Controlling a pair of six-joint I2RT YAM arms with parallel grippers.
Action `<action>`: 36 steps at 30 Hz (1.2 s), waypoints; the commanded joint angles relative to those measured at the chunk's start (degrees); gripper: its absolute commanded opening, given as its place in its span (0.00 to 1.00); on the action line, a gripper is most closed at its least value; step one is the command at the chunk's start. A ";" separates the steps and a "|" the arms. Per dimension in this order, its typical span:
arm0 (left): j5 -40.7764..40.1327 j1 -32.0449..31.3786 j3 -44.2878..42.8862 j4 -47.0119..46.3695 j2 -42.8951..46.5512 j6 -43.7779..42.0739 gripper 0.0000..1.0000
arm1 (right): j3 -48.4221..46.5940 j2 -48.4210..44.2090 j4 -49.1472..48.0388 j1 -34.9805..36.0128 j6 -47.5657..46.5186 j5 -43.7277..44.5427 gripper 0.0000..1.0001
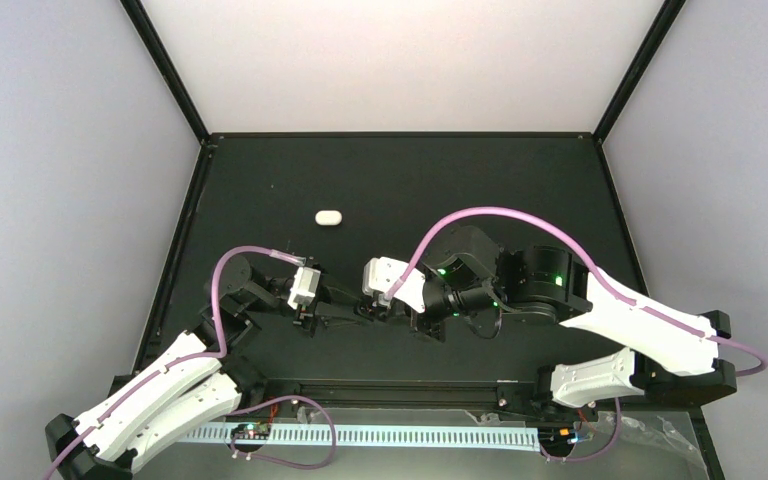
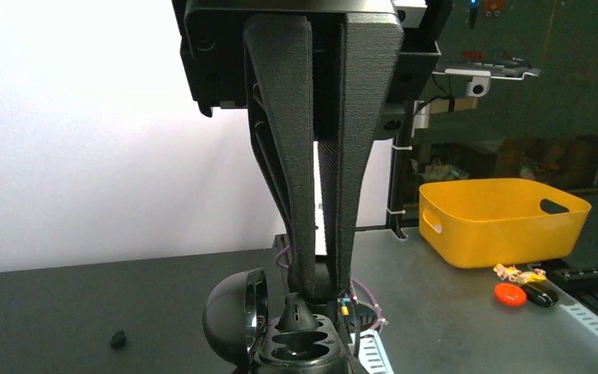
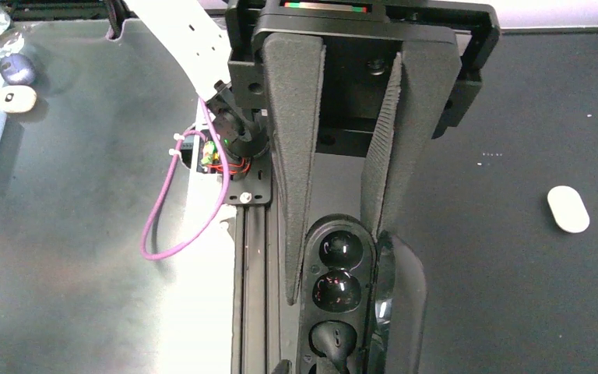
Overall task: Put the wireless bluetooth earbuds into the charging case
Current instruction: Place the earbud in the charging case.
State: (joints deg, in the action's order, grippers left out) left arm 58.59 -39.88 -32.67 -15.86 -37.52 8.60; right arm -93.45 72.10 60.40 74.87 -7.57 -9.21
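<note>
My right gripper (image 1: 385, 310) (image 3: 333, 269) is shut on the black charging case (image 3: 338, 251) (image 2: 300, 352) and holds it above the table. The lid (image 3: 405, 304) (image 2: 230, 315) is swung open. Two glossy sockets in the case are empty. A black earbud (image 2: 297, 313) (image 3: 333, 340) stands partly in a third socket. My left gripper (image 1: 345, 308) (image 2: 323, 288) is shut on that earbud from above. No white buds show anywhere. A white pill-shaped piece (image 1: 329, 217) (image 3: 568, 209) lies alone on the black mat farther back.
A tiny black bit (image 2: 117, 338) lies on the mat left of the case. The arms' base rail (image 3: 253, 273) and a purple cable (image 3: 163, 226) lie at the table's near edge. Beyond the table stand a yellow bin (image 2: 502, 218) and a red-orange object (image 2: 508, 294).
</note>
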 commanded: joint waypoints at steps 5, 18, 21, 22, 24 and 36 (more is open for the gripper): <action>-0.01 -0.53 -2.67 -0.58 -0.14 -1.44 0.02 | -1.16 -4.14 -2.87 0.28 0.64 -0.69 0.16; -1.81 -0.55 -2.75 0.01 -0.09 -1.88 0.02 | 17.90 -22.30 -30.96 -10.05 13.89 28.99 0.32; -2.74 -0.54 -2.63 0.35 0.71 -2.03 0.02 | 25.53 -24.76 -31.27 -24.38 24.30 24.78 0.37; -2.85 -0.55 -2.58 0.24 0.95 -2.01 0.02 | 28.50 -25.40 -31.53 -28.37 26.88 23.25 0.39; -2.93 -0.53 -2.58 0.11 1.20 -1.85 0.02 | 34.12 -26.89 -33.10 -35.34 30.76 20.79 0.40; -4.88 -0.56 -2.67 0.79 2.82 -2.06 0.02 | 61.67 -34.40 -42.82 -60.23 49.08 13.51 0.51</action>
State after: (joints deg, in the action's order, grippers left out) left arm 54.92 -39.90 -32.67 -15.00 -35.57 7.60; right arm -35.33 39.99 22.83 19.11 35.33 3.88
